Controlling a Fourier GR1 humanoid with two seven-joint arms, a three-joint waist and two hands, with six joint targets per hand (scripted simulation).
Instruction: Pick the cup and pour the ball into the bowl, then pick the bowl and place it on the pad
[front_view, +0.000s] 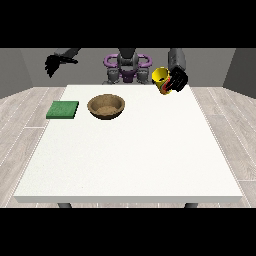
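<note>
Large white table (130, 165), wooden floor (227, 130)

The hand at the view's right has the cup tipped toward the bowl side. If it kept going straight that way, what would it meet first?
Probably nothing soon. The hand at the view's right holds the yellow cup above the table's far edge, mouth facing mostly up, leaning a little to view-left. That line looks free; the wooden bowl lies lower and nearer the camera, though depth is unclear.

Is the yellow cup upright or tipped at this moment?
Tipped. The yellow cup, held above the table by the hand at the view's right, shows its open mouth facing mostly up, leaning a little toward the bowl.
</note>
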